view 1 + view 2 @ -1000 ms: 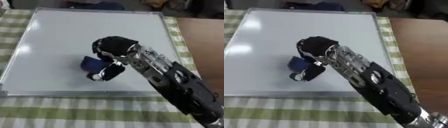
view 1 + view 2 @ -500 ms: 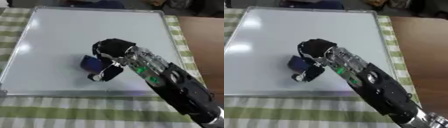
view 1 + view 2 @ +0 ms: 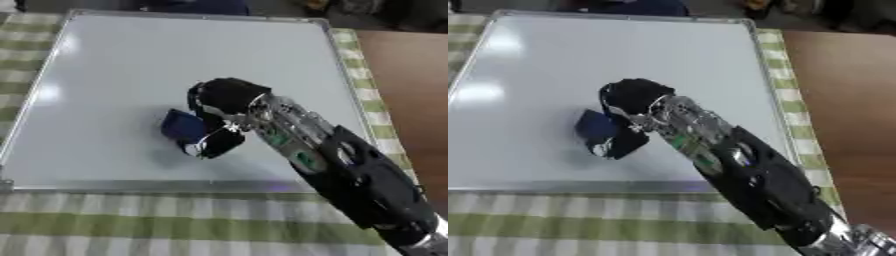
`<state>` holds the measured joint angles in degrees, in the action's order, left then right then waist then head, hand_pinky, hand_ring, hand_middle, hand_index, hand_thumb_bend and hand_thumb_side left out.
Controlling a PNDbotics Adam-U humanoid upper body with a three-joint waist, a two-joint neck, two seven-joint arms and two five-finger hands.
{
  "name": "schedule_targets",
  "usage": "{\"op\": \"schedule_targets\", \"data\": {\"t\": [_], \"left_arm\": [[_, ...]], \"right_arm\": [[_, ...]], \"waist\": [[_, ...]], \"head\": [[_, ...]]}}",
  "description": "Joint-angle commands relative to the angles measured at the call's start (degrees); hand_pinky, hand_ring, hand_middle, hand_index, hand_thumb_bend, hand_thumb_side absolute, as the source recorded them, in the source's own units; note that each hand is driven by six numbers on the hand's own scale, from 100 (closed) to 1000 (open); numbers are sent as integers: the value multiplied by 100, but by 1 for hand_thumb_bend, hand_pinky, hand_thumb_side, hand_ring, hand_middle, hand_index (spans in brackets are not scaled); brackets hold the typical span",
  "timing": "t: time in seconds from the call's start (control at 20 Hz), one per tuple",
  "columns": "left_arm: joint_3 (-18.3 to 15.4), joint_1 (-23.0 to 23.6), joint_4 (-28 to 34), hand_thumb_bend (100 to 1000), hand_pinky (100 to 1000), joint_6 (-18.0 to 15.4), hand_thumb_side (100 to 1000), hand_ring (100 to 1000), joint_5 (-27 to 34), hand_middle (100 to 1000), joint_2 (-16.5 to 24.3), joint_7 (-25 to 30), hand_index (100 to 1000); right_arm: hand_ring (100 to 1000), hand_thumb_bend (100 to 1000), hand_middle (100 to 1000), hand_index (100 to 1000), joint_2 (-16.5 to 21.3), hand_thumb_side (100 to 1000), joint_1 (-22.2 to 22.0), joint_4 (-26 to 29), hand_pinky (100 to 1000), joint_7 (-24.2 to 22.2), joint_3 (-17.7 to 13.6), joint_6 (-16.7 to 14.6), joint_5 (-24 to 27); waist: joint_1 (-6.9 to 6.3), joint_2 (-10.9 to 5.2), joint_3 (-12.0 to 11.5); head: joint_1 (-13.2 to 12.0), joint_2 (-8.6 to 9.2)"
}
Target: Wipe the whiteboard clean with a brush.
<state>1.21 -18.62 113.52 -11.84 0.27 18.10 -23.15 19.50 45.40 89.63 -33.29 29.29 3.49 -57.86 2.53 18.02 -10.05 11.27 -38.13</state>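
Whiteboard [image 3: 131, 65] covers the desk, already looking clean. Right robot hand [image 3: 223, 97] curls round the blue brush [image 3: 182, 125] near its middle; a tilted brush might skip patches or slip free.

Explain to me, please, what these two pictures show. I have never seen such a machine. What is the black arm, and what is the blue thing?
Both pictures come from two cameras in the robot's head, side by side like eyes, looking down at the same moment. The black and silver arm from the lower right ends in the robot's right hand. Its fingers curl round a small blue brush, an eraser, held just above the whiteboard. The board lies flat on a green and white checked tablecloth, with bare brown table to the right. The board looks clean. The left hand is not visible.
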Motion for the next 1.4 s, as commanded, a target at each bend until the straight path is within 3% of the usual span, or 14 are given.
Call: {"op": "schedule_targets", "data": {"t": [0.05,0.5,1.4], "left_arm": [[10,-56,107,259,622,-8,1000,743,3,740,43,29,693],[16,-57,107,255,624,-6,1000,744,9,742,34,41,693],[47,-57,107,249,625,2,1000,746,28,745,12,78,692]], "right_arm": [[808,238,734,100,8,731,97,-18,688,85,-83,39,1],[812,292,750,100,59,715,48,-73,689,44,-89,2,106],[808,272,743,100,86,696,12,-315,686,133,-180,-4,123]], "waist": [[-41,-87,-13],[-38,-60,-24],[-20,-5,-84]], "head": [[22,55],[23,84],[48,139]]}}
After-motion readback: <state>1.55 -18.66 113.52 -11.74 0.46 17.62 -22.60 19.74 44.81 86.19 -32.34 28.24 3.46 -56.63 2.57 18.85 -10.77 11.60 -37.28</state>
